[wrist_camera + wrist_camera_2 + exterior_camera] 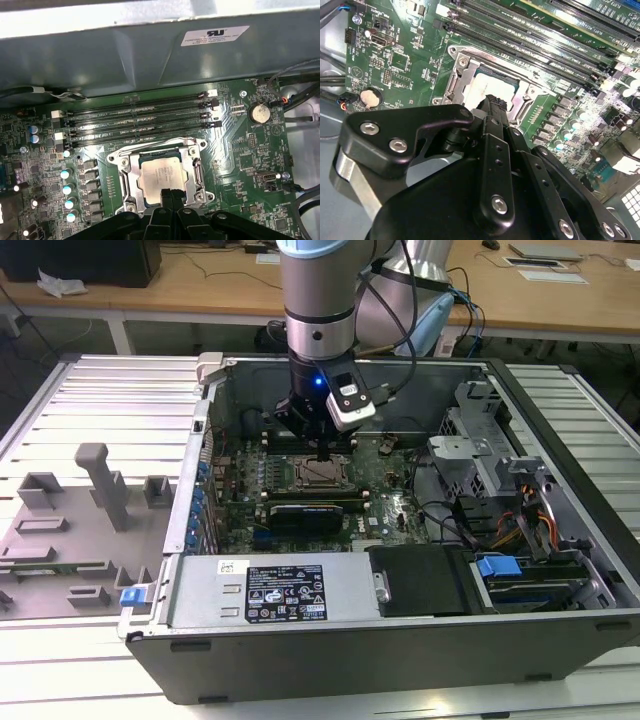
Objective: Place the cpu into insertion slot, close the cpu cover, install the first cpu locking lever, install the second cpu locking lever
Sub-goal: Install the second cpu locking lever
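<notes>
The cpu (pixel 162 175) lies flat in the insertion slot on the green board, silvery top up. The cpu cover (pixel 127 176), a silvery frame, lies down around the chip and hides the slot beneath. A thin wire lever (pixel 150 144) runs along each side of the cover, crosswise to the memory slots. My gripper (pixel 171 193) hangs just above the socket, at the chip edge away from those slots, with black fingers pressed together and nothing between them. The exterior view shows the gripper (pixel 322 447) pointing straight down over the cpu (pixel 318 473) inside the open case.
Long black memory slots (pixel 140 122) run beside the socket, and a coin battery (pixel 260 113) sits nearby. A black card (pixel 305 512) lies near the socket. The power supply (pixel 290 590), drive cage (pixel 480 445) and cables (pixel 520 515) ring the board. A grey fixture plate (pixel 90 510) lies outside the case.
</notes>
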You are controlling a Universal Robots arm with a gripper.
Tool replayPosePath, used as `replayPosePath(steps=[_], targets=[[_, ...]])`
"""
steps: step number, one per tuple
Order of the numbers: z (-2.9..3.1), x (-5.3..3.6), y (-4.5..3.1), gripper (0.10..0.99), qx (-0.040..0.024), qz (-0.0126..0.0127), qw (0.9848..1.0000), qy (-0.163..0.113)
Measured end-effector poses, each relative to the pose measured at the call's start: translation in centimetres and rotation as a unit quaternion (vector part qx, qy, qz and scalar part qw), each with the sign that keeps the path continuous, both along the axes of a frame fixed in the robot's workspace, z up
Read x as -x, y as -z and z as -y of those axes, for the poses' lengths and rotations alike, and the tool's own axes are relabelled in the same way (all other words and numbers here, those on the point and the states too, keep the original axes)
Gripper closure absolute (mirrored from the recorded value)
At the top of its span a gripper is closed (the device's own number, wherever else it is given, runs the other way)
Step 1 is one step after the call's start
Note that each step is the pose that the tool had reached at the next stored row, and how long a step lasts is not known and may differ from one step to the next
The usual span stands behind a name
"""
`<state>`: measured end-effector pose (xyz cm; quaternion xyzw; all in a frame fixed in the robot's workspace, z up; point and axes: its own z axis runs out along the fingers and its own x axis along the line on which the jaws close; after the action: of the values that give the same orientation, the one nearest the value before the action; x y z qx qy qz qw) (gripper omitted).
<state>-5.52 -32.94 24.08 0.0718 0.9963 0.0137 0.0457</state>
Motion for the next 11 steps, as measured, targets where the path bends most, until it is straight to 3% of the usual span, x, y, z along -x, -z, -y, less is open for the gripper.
replayPosePath(steps=[4, 8, 11], targets=[[0.36, 0.0, 0.0, 0.98, 0.0, 0.0, 1.0, 0.0], [1.73, 0.0, 0.0, 0.98, 0.0, 0.0, 1.0, 0.0], [1.95, 0.01, -0.03, 0.98, 0.0, 0.0, 1.0, 0.0]])
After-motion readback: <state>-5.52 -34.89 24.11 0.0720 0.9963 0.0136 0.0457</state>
